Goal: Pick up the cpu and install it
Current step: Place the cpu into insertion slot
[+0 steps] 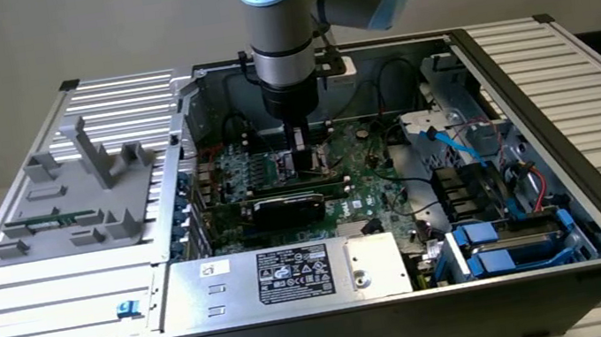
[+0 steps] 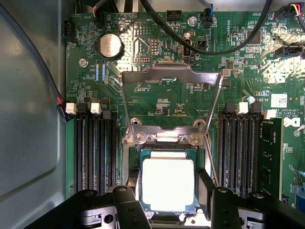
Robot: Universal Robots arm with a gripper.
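Slatted metal table [image 1: 59,303] bearing an open computer case [image 1: 418,312]; over its green motherboard [image 2: 238,71] the gripper [image 2: 168,188] clamps the cpu [image 2: 167,181].

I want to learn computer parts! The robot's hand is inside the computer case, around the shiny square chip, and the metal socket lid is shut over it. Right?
Not quite: the wrist view shows the metal socket lid flipped open, off the cpu. The rest is right: the hand is inside the computer case, around that chip.
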